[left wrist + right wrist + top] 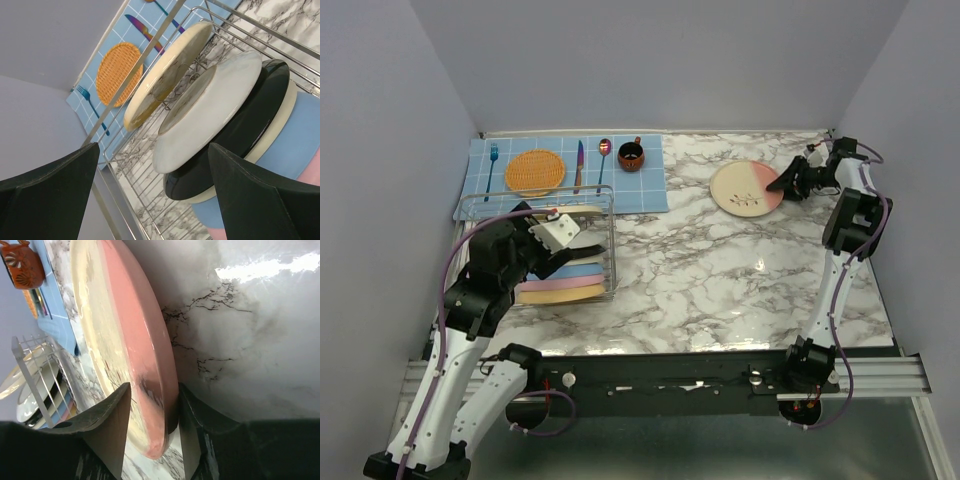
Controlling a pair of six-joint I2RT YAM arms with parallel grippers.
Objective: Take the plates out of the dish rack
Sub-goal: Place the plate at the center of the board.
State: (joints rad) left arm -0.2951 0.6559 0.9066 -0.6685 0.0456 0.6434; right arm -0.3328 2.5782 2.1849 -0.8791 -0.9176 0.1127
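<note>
Your right wrist and top external views show the right gripper [152,395] opening at the rim of the pink-and-cream plate [742,187], which lies face-up on the marble table [720,270], far right. The left gripper [152,150] hangs spread above plates [210,110] leaning on edge in the dish rack [612,240].

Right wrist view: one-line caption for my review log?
Right gripper releases the rim of the cream-and-pink plate, marble table beneath, dish rack beyond.

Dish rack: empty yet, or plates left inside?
Not empty. The dish rack holds several plates leaning on edge; only the pink-and-cream plate lies out on the table, at the right gripper.
</note>
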